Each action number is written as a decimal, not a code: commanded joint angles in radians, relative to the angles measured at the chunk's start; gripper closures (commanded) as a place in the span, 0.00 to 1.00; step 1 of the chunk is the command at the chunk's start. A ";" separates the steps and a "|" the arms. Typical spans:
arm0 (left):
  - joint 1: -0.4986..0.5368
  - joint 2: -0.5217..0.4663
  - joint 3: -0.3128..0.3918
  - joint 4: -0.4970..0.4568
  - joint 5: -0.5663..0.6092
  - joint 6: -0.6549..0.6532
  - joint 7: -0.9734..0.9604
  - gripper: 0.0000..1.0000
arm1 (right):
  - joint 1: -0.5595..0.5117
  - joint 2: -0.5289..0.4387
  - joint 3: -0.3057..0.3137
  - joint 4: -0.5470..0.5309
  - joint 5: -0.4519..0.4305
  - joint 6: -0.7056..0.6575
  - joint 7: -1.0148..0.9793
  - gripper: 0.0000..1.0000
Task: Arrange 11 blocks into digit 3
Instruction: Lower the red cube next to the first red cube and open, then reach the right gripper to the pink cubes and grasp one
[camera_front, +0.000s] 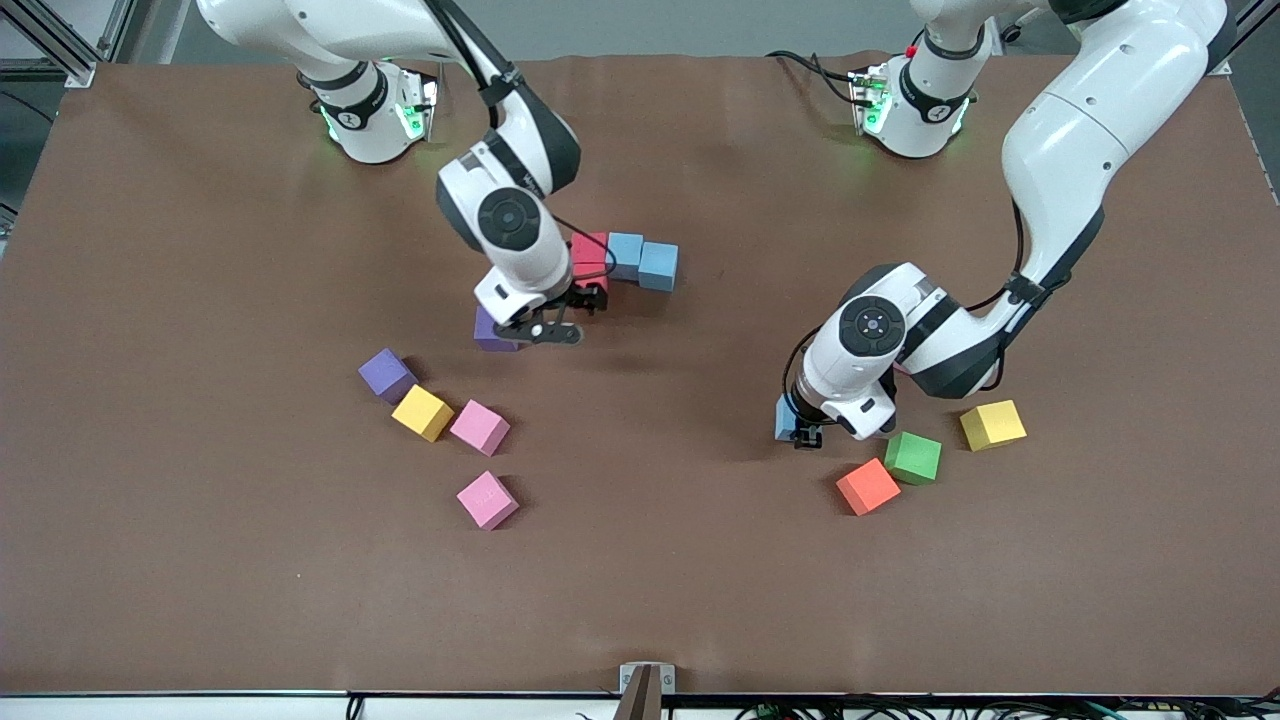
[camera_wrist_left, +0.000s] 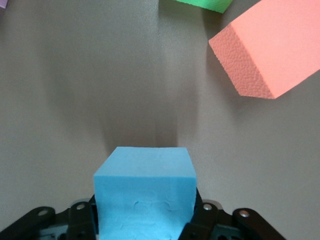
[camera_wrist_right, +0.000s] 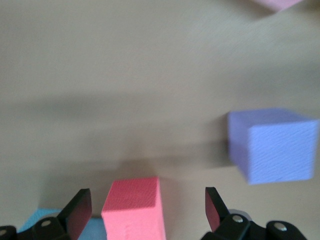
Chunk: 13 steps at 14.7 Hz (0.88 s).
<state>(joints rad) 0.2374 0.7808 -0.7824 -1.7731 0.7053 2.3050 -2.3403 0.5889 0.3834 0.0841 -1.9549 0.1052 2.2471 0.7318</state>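
We are pinching a light blue block in the left claw for the digit 3; our right claw, fingers spread, is hovering over a red block, freeing it.

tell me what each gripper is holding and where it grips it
The left gripper is shut on a light blue block, pinched by two opposite side faces. The right gripper is open over a red block and holds nothing.

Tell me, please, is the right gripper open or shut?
Open: the right gripper has its fingers spread wide, clear of the red block.
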 joint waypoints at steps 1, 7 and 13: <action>-0.013 0.015 0.011 0.023 0.000 0.007 0.019 0.45 | -0.067 -0.031 -0.010 0.002 0.002 -0.026 -0.006 0.00; -0.018 0.015 0.012 0.023 0.000 0.010 0.018 0.45 | -0.107 -0.077 -0.145 0.004 -0.004 -0.040 -0.003 0.00; -0.018 0.015 0.012 0.023 0.000 0.010 0.019 0.45 | -0.132 -0.067 -0.176 0.004 -0.004 -0.028 -0.002 0.00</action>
<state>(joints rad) 0.2322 0.7828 -0.7777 -1.7729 0.7053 2.3127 -2.3399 0.4788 0.3311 -0.0948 -1.9346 0.1033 2.2154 0.7256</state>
